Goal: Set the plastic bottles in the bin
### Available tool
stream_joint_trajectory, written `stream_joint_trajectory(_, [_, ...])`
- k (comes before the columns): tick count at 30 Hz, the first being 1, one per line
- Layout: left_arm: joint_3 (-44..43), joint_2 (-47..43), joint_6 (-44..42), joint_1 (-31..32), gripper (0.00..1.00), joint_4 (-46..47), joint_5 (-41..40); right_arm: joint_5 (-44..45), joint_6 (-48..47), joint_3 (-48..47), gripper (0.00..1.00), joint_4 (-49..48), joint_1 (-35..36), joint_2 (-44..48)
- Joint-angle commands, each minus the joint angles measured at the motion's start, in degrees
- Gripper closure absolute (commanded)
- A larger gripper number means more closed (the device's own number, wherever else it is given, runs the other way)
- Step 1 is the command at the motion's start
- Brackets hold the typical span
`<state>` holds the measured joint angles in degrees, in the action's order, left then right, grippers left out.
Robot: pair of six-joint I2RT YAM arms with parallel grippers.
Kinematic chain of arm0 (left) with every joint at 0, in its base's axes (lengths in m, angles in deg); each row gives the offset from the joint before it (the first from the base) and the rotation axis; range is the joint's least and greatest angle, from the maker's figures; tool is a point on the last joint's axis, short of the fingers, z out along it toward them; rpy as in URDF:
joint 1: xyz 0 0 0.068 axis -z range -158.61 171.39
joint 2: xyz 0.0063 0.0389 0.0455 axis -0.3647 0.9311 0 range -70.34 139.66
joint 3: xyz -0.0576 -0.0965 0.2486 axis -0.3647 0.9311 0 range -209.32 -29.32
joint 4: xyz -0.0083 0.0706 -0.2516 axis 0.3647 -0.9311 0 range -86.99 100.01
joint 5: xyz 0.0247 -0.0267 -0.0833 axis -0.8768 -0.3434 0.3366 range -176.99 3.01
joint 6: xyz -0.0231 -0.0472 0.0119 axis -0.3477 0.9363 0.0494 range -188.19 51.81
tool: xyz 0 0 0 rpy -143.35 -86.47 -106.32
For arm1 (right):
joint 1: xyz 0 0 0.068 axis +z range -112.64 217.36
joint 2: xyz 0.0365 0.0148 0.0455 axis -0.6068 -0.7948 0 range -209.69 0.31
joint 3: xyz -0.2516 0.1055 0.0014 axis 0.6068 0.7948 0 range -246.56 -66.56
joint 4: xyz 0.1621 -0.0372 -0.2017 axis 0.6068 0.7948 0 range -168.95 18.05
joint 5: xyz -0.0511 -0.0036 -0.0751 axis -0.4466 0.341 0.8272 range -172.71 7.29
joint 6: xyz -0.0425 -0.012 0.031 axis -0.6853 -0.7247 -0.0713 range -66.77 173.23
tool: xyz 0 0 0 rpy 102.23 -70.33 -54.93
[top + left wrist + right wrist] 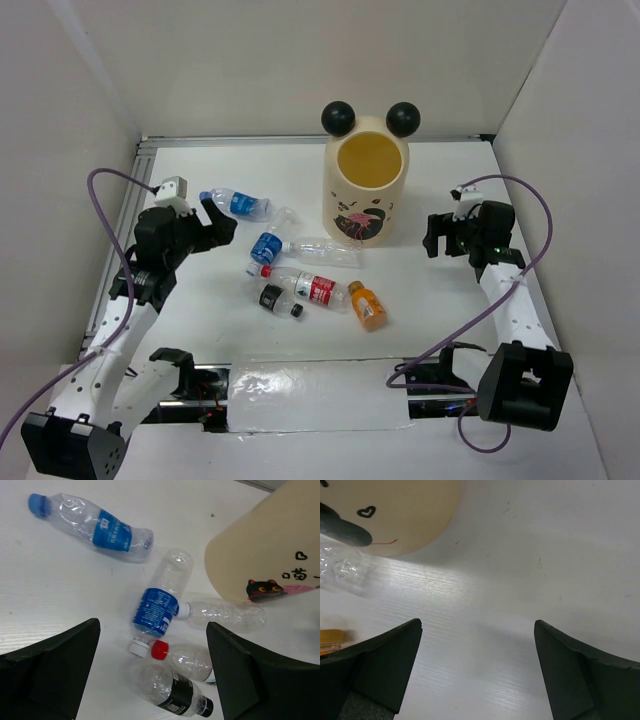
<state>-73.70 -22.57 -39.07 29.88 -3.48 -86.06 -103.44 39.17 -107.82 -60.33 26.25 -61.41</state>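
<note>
Small clear plastic bottles (266, 245) and one short orange bottle (368, 307) lie on their sides on the white table (450, 300), clustered left of and in front of the tall cream cylindrical bin (366, 180). None appears to be inside, though its yellow interior is only partly visible. Left gripper (218, 222) and right gripper (432, 235) hover with jaws spread wide, holding nothing. The bottles look empty, so they are probably light, thin-walled, slick and apt to roll. Grasp gently across the labelled waist.

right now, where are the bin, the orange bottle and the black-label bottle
bin (338, 185), top view, cream side wall
orange bottle (371, 311), top view, its body
black-label bottle (176, 694), left wrist view, its black label
</note>
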Motion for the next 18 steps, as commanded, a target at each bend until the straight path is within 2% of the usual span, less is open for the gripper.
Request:
stream_joint_trajectory(1, [-1.59, -0.13, 0.49, -0.14, 0.00, 1.10, 7.94, -3.58, -3.49, -3.04, 0.00, -0.25, 0.30, 3.35])
stream_joint_trajectory(3, [-1.59, 0.48, -0.21, -0.14, 0.00, 1.10, 8.74, -10.52, -15.68, -3.04, 0.00, 5.71, 0.30, 4.76])
stream_joint_trajectory(4, [-1.59, 0.48, -0.90, -0.14, 0.00, 0.58, 9.61, -19.69, -21.99, -4.17, 0.00, 9.74, 0.30, 4.76])
stream_joint_trajectory(5, [-1.59, 1.35, -0.91, -0.14, 0.00, -0.29, 9.62, -23.44, -27.37, -4.88, 0.00, 13.69, 0.30, 4.76])
stream_joint_trajectory(7, [-2.20, 2.15, -1.70, -0.14, 0.00, -0.83, 10.41, -29.77, -34.26, -6.20, 0.05, 20.04, 0.30, 4.76])
stream_joint_trajectory(8, [-2.20, 2.76, -1.70, 0.47, 0.00, -1.44, 10.93, -31.11, -36.36, -6.73, 0.10, 21.97, 0.83, 4.76])
stream_joint_trajectory(9, [-2.20, 2.77, -1.70, 0.47, 0.00, -1.44, 10.94, -32.08, -38.12, -7.26, 0.20, 24.43, 0.83, 4.76])
stream_joint_trajectory(12, [-2.20, 3.29, -2.23, 1.61, 0.02, -1.44, 11.55, -32.71, -40.33, -8.57, 0.36, 26.56, 5.30, 5.28])
stream_joint_trajectory(13, [-2.20, 3.30, -2.23, 2.14, 0.11, -1.44, 11.55, -31.58, -40.34, -8.58, 0.47, 26.56, 8.79, 6.42])
stream_joint_trajectory(14, [-2.20, 3.30, -2.23, 2.14, 0.25, -1.44, 11.55, -30.61, -40.34, -7.88, 0.51, 26.56, 10.83, 7.13])
stream_joint_trajectory(15, [-2.20, 3.30, -2.23, 2.75, 0.43, -1.44, 11.55, -29.29, -40.34, -7.88, 0.53, 26.56, 13.20, 7.83])
stream_joint_trajectory(17, [-2.20, 3.99, -1.61, 4.07, 0.77, -2.58, 10.33, -24.65, -39.46, -5.77, 0.41, 24.37, 21.89, 9.23])
stream_joint_trajectory(18, [-2.20, 4.00, -1.61, 4.08, 0.76, -2.59, 10.32, -23.23, -39.46, -5.16, 0.29, 23.06, 24.97, 9.24])
